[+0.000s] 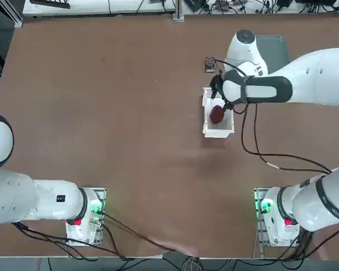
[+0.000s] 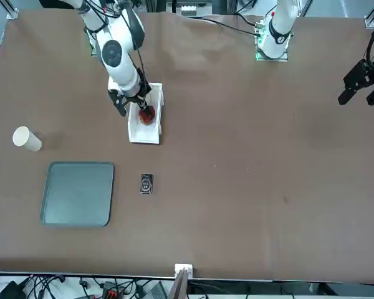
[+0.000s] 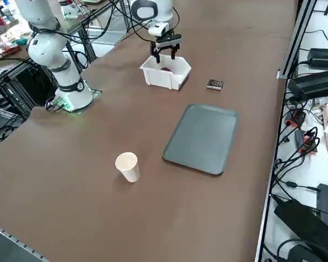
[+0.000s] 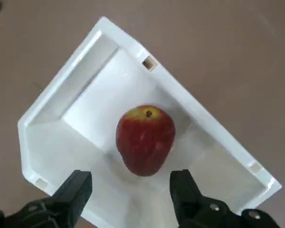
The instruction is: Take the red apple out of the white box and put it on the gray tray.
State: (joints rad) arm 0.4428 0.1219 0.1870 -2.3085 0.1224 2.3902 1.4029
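Hovering over the white box [image 3: 165, 78], the right gripper [image 4: 131, 190] stands wide open, holding nothing; the red apple [image 4: 145, 140] lies inside the box, so grasping, lifting and placing on the gray tray [image 3: 201, 138] all remain

The right arm [image 1: 322, 76] is glossy white with rounded joints, dark gray bands and a dark round cap at the upper right of the top view. Black cables trail along it. Its hand [image 4: 131, 183] has blocky matte black fingers [image 4: 75, 194] with silvery screws at their bases.
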